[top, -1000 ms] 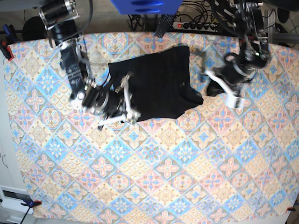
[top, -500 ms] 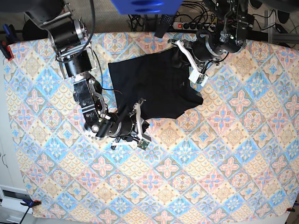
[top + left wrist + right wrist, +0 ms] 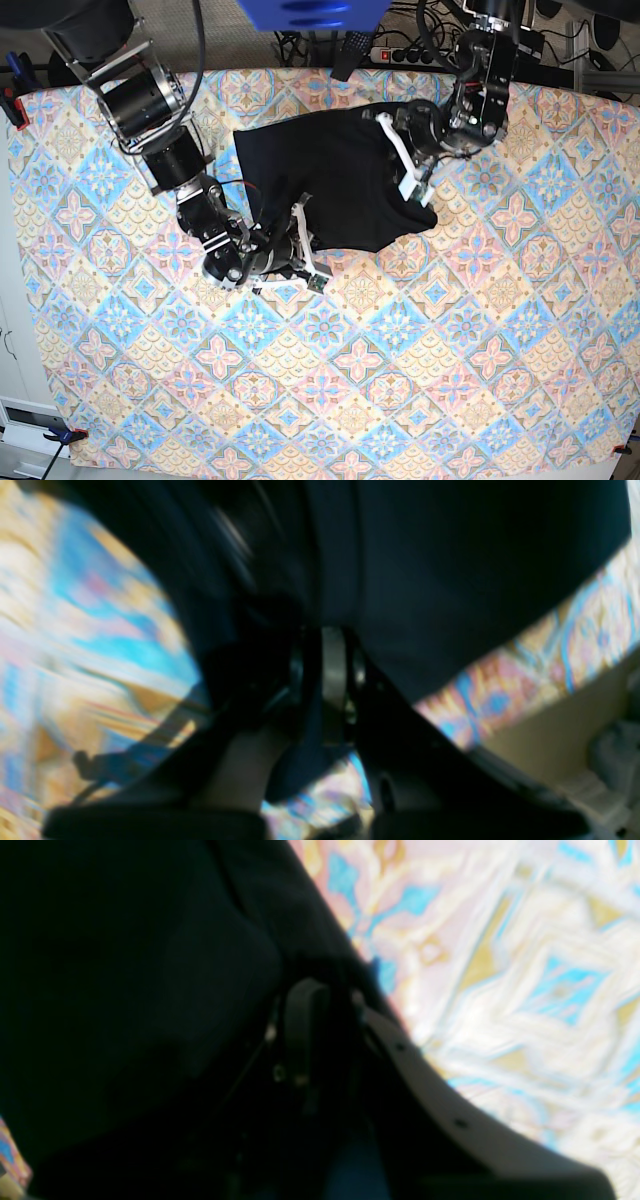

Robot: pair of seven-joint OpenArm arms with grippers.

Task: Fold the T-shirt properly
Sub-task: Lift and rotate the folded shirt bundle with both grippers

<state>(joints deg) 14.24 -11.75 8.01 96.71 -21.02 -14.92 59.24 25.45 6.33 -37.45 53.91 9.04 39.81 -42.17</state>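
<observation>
The black T-shirt (image 3: 335,180) lies crumpled on the patterned tablecloth (image 3: 400,350) at the back centre. My left gripper (image 3: 388,125) reaches in from the back right and sits at the shirt's upper right edge. In the left wrist view that gripper (image 3: 332,680) is shut on a fold of the dark T-shirt (image 3: 475,580). My right gripper (image 3: 298,225) is at the shirt's lower left edge. In the right wrist view this gripper (image 3: 320,1040) is shut on the T-shirt (image 3: 125,990), with its dark fingers (image 3: 450,1120) over the shirt. Both wrist views are blurred.
A power strip (image 3: 420,55) and cables lie behind the table's far edge, beside a blue object (image 3: 310,12). Clamps hold the cloth at the left edge (image 3: 12,105) and the front left corner (image 3: 65,435). The tablecloth stretches bare toward the front.
The left gripper swung in from the right of the shirt onto its upper right edge. The right gripper went from the shirt's left side down to its lower left edge. The shirt shifted slightly.
</observation>
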